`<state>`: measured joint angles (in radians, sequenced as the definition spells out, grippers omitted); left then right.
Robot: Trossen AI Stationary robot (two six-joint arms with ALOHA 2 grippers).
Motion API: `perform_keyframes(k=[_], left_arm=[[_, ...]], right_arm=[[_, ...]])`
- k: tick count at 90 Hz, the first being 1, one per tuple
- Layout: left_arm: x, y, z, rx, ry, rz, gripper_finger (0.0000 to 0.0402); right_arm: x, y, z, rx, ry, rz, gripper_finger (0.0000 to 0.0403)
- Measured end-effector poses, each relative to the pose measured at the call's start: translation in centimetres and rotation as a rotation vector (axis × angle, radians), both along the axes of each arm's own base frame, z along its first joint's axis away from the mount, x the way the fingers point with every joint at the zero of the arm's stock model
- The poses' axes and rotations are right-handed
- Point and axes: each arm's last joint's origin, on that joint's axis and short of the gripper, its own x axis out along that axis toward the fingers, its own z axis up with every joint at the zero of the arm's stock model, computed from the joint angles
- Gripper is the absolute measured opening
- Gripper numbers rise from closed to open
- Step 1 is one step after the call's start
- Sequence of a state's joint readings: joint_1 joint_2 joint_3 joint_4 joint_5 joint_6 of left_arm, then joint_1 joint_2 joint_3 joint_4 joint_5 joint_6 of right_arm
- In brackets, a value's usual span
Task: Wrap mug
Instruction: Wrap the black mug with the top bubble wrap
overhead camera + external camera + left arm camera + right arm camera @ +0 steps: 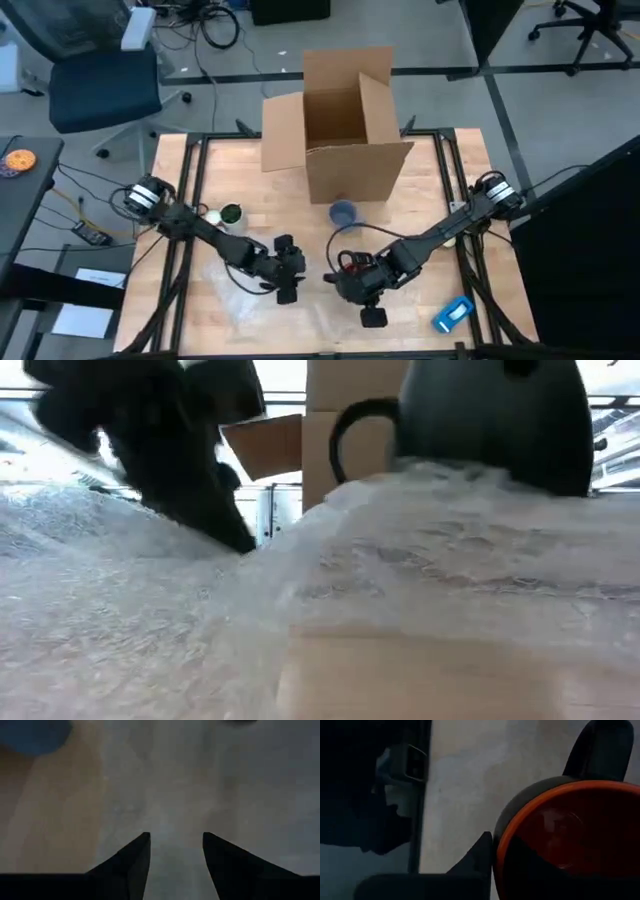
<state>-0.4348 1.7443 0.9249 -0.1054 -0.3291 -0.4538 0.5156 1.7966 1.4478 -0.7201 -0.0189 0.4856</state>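
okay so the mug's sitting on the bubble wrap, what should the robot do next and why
Probably the left gripper should close on the bubble wrap beneath it and lift that edge toward the mug. Its fingers are open just above the sheet, and the mug, with the right gripper at it, stands uncovered on the wrap.

The wooden tabletop [440,210] carries an open cardboard box [345,130] at its far middle edge. A blue cup stands just in front of the box. A green disc [231,213] and a white one [212,216] sit left. Bubble wrap [235,300] covers the near part, a mug [355,265] standing on it. A blue packet [453,314] lies near right.
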Motion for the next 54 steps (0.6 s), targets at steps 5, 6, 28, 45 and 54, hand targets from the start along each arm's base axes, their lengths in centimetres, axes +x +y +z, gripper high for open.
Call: perform_keyframes(k=[5, 6, 28, 45, 54], left_arm=[[0.3, 0.5, -0.6, 0.008, 0.017, 0.018, 0.0163], [0.4, 0.6, -0.7, 0.01, 0.021, 0.021, 0.0163], [1.3, 3.6, -0.5, 0.21, 0.005, 0.075, 0.0163], [2.1, 5.1, 0.4, 0.257, 0.074, 0.057, 0.0163], [2.4, 4.7, 1.8, 0.264, 0.147, 0.028, 0.0163]], right_arm=[[0.2, -0.4, -0.8, 0.004, 0.004, -0.021, 0.0], [0.2, -0.5, -0.9, 0.002, 0.006, -0.024, 0.0], [0.0, -3.4, -3.1, -0.098, 0.086, -0.111, 0.0], [0.1, -5.0, -2.8, -0.14, 0.107, -0.131, 0.0], [0.2, -5.1, -1.6, -0.139, 0.091, -0.117, 0.0]])
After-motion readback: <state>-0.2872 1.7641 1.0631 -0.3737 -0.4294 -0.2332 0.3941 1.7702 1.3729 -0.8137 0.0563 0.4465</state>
